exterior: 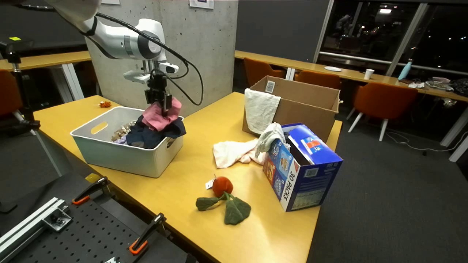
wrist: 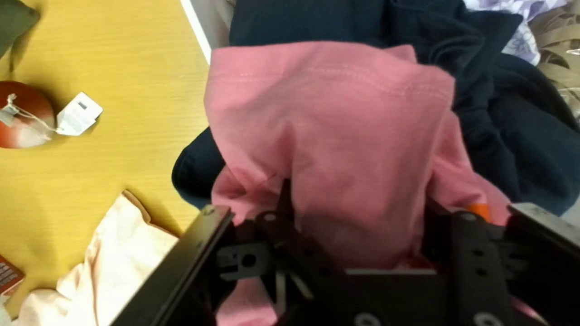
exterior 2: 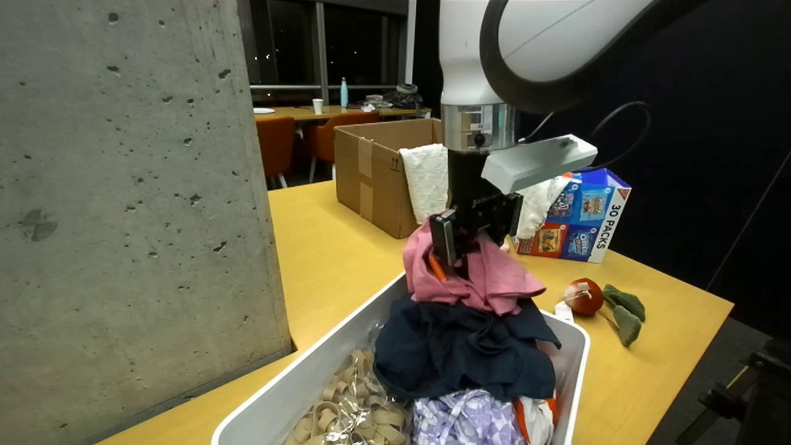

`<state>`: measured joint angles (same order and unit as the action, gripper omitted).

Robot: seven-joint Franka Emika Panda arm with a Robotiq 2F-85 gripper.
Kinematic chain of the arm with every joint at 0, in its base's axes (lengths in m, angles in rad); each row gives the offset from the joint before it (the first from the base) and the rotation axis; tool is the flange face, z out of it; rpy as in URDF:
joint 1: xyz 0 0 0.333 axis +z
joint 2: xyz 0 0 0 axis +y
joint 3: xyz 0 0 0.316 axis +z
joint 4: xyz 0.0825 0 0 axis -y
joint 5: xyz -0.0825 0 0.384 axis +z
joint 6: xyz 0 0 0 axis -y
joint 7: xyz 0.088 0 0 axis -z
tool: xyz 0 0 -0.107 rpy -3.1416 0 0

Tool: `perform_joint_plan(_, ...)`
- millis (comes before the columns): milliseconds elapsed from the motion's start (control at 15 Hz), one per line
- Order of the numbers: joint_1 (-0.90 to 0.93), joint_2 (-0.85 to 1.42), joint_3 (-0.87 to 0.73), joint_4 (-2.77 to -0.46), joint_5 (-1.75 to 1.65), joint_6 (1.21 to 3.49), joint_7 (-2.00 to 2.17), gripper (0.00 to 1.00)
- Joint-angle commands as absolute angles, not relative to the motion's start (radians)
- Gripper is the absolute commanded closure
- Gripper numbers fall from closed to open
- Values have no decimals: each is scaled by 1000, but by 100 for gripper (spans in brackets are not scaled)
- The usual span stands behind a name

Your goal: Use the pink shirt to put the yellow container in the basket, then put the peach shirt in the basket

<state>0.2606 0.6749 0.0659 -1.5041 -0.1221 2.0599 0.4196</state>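
Observation:
The pink shirt [exterior: 159, 117] lies bunched on dark navy cloth at one end of the grey-white basket [exterior: 120, 157]. My gripper [exterior: 158, 104] points down into the pink shirt. In the wrist view its fingers [wrist: 357, 199] stand apart with pink cloth [wrist: 344, 117] between them. The fingertips are buried in cloth, so I cannot tell whether they press on it. The yellow container does not show clearly. Only a small orange bit [exterior 2: 437, 267] peeks out beside a finger. The peach shirt [exterior: 234, 153] lies crumpled on the table, also seen in the wrist view [wrist: 122, 262].
The basket also holds navy cloth [exterior 2: 463, 349], bagged tan loops [exterior 2: 364, 402] and purple checked cloth [exterior 2: 466, 420]. A blue snack box [exterior: 310, 175] and a cardboard box [exterior: 292, 113], both with pale cloths, stand on the table. An orange plush fruit [exterior: 222, 186] lies nearby. A concrete pillar [exterior 2: 136, 185] stands close.

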Motion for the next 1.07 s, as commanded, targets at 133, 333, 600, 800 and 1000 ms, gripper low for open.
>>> perform_joint_plan(133,296,607,62,-1649,-80,2079,473,70)
perform_joint_plan(333,291,611,65,-1664,-61,2079,469,19)
perform_joint_plan(600,286,578,56,-1703,-51,2084,480,0)
perform_joint_plan(800,281,506,40,-1790,-53,2102,518,0)
perform_joint_plan(1000,259,367,19,-1960,-48,2183,571,0)
